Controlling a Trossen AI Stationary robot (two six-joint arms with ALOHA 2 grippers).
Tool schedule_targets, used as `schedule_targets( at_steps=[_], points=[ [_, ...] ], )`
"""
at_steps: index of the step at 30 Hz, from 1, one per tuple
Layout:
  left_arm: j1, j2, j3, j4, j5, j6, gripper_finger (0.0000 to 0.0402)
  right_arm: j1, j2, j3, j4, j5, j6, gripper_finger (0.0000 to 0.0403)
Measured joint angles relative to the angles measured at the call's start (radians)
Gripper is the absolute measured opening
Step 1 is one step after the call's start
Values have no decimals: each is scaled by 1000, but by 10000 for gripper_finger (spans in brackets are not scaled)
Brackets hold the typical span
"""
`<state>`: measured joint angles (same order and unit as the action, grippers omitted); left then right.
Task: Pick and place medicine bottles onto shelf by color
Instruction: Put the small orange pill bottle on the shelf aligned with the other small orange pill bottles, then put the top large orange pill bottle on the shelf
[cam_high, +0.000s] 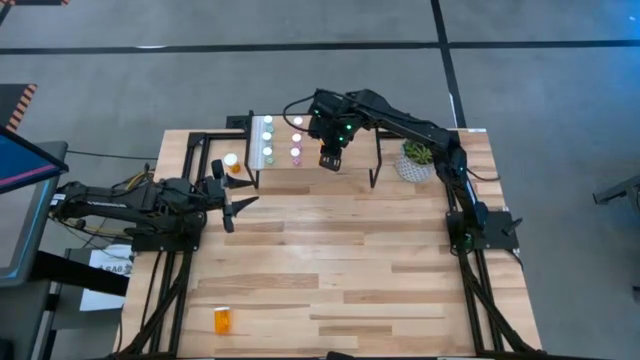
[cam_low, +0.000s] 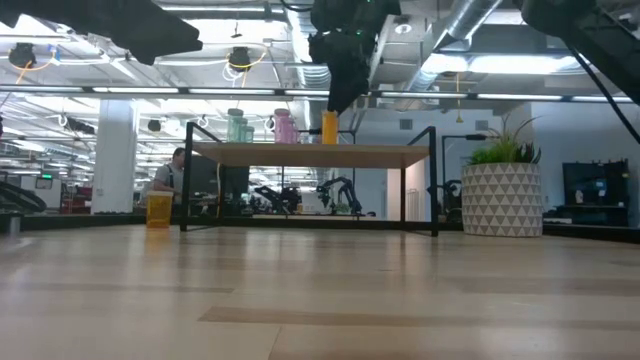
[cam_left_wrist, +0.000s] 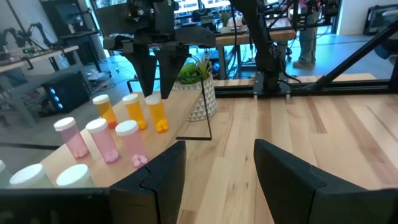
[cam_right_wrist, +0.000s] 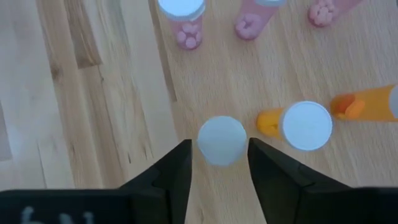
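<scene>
Light wood tabletop (cam_high: 330, 260); open workshop room behind, a seated person (cam_low: 176, 172) visible only low. Shelf (cam_low: 310, 153) carries green, pink, orange bottles (cam_left_wrist: 118, 134). Right gripper (cam_right_wrist: 219, 163) above it, fingers spread beside a white cap. Left gripper (cam_high: 232, 205) spread, empty, near the shelf. High view alone shows both stray orange bottles (cam_high: 222, 320).

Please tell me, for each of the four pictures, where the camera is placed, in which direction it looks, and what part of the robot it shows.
High view: overhead, straight down; both arms, the shelf, left gripper.
Low view: table height, level across; right gripper above the shelf.
Left wrist view: past its own gripper toward pink bottles and orange bottles.
Right wrist view: straight down past its own gripper onto a white cap.
Shared: both wrist views show the orange bottles.
</scene>
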<state>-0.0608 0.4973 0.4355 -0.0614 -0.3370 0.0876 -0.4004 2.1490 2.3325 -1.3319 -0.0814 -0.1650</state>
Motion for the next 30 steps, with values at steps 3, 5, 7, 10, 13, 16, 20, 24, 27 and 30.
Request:
schedule_targets(
  at_steps=[3,5,7,10,13,16,20,24,27,30],
  points=[
    [0,0,0,0,0,-3,178,0,0,0,1,0,0,183],
    [0,0,0,0,0,-3,178,0,0,0,1,2,0,183],
    [0,0,0,0,0,-3,178,0,0,0,0,16,0,182],
    [0,0,0,0,0,-3,178,0,-16,0,-26,56,11,182],
    [0,0,0,0,0,-3,178,-3,-60,0,-68,82,34,182],
    [0,0,0,0,0,-5,178,-8,-108,1,-89,88,64,182],
    [0,0,0,5,0,-18,178,7,-172,1,-98,89,98,182],
    [0,0,0,5,-6,-58,178,64,-234,1,-116,56,116,182],
    [0,1,0,-2,-29,-113,178,141,-286,-7,-89,38,128,180],
    [0,13,0,-21,-44,-160,178,231,-359,-93,-21,32,143,173]
  ],
)
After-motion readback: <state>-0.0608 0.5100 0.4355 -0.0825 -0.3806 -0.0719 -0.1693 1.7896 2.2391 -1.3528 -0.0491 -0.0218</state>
